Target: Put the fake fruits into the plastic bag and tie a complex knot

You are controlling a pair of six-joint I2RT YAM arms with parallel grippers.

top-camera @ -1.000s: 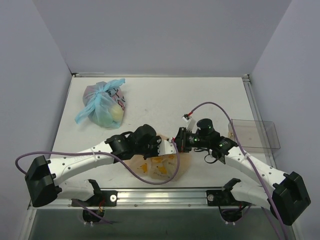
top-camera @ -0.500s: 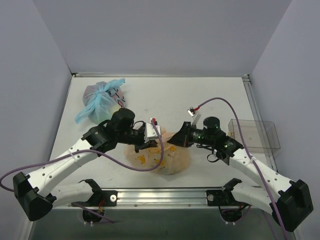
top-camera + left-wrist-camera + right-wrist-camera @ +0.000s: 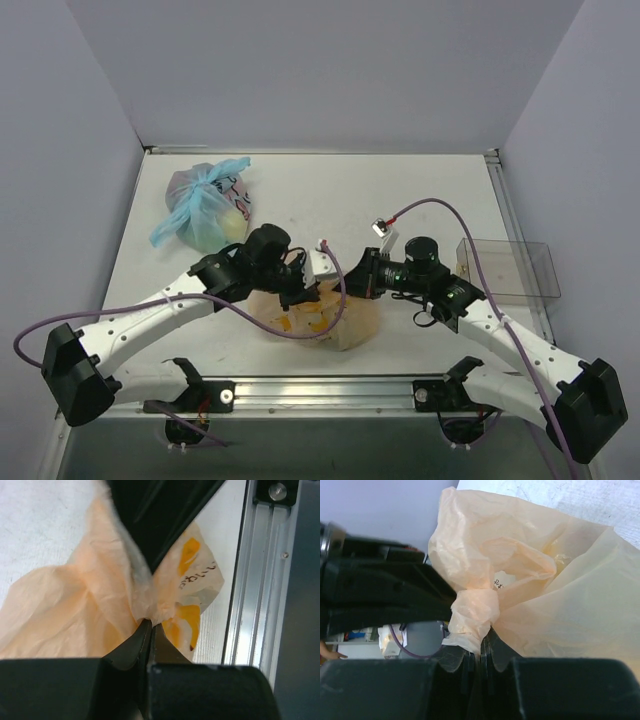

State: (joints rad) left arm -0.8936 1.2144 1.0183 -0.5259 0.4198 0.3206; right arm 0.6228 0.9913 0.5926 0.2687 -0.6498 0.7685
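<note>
Small dark lettering (image 3: pixel 196 578) is printed on the plastic bag (image 3: pixel 75 600), but it is too blurred and crumpled to read.

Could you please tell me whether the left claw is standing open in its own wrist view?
No, the left claw is shut, its jaws pinching a gathered fold of the plastic bag.

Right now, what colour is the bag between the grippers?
Peach-orange plastic bag, printed in darker orange; best in left wrist view.
</note>
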